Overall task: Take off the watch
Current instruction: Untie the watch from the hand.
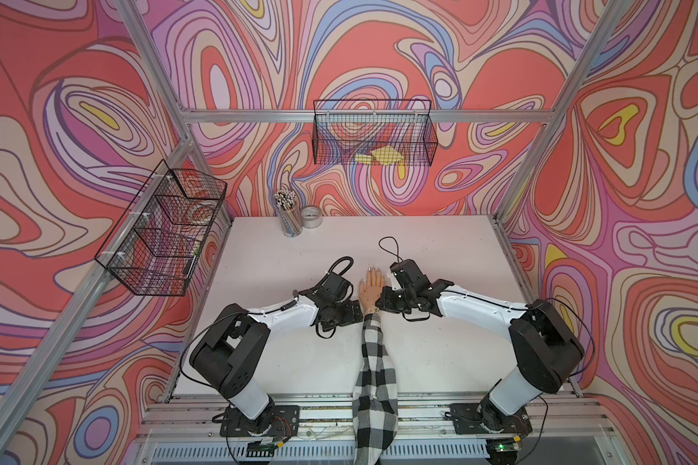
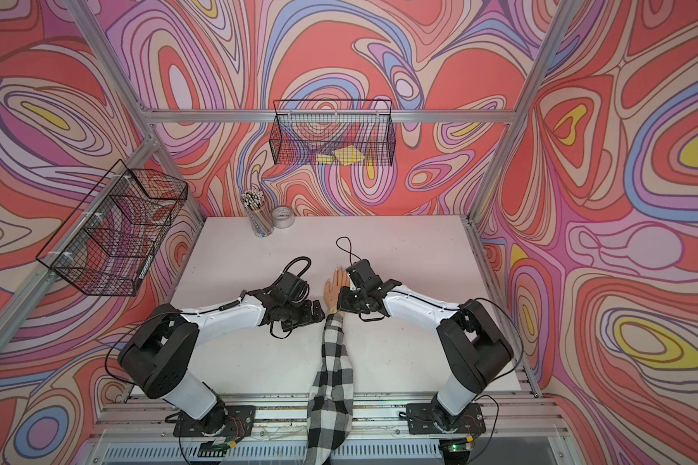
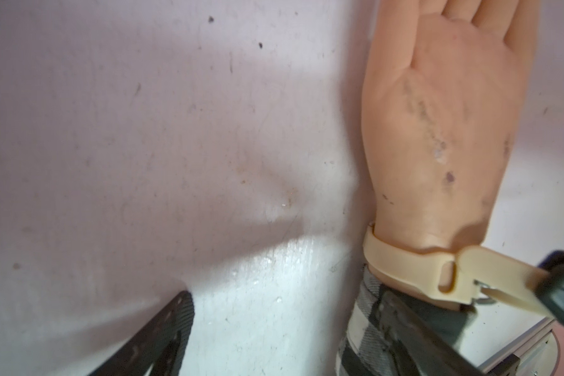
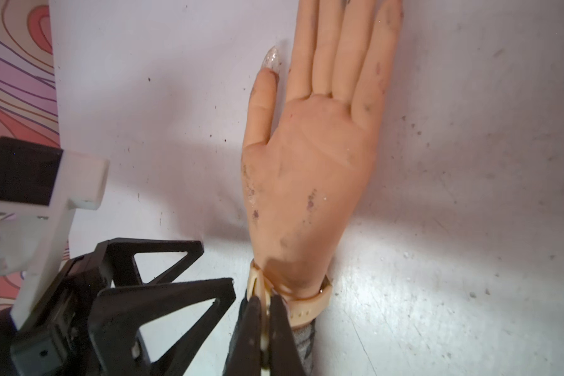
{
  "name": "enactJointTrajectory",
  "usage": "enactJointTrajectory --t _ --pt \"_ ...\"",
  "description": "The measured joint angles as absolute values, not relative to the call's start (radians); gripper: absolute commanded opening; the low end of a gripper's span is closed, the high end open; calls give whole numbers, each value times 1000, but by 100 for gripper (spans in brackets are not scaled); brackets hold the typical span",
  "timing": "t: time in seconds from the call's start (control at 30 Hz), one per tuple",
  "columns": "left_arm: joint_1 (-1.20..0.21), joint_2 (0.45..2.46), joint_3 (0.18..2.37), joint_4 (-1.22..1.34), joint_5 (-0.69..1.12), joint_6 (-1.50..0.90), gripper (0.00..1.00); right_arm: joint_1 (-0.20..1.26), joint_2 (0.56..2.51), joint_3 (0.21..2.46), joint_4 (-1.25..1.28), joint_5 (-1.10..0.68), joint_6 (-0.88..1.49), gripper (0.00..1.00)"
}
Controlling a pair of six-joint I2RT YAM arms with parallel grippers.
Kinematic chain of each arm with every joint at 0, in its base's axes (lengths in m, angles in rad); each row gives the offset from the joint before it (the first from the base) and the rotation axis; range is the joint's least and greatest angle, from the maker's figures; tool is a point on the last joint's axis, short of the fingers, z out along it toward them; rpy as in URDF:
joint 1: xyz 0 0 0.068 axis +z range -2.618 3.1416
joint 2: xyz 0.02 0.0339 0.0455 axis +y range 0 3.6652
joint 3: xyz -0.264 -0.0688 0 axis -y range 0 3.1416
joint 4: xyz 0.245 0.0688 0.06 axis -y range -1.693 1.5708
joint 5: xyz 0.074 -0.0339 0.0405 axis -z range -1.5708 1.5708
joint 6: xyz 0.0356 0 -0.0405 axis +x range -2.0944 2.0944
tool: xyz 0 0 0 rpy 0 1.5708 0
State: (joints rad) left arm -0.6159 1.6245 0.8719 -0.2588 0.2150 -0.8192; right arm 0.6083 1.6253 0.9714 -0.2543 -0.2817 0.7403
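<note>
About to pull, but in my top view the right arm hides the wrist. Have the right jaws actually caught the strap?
Observer: Yes. The right wrist view shows the right gripper, jaws shut on the free end of the watch strap.
Operator: Is the band off the wrist?
Observer: No. In the left wrist view the strap wraps the mannequin hand at the wrist; only its tail leads out to the jaws.
</note>
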Motion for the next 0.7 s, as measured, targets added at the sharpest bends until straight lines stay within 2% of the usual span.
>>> enactJointTrajectory --t 0.03,0.07,0.2,0.47,0.7 --pt "-616 1624 872 -259 213 -819 91 598 1620 952 -228 -299 753 2" --pt "-616 1624 872 -260 212 -819 91 591 1615 937 -207 -314 765 8" --pt "-616 1623 873 -267 208 -819 91 588 1598 922 -182 -332 793 37" --pt "-605 1605 897 -297 197 -801 91 610 1534 992 -348 -233 728 51" --pt "-561 1578 915 -316 187 -783 92 744 1606 1178 -575 -53 661 59"
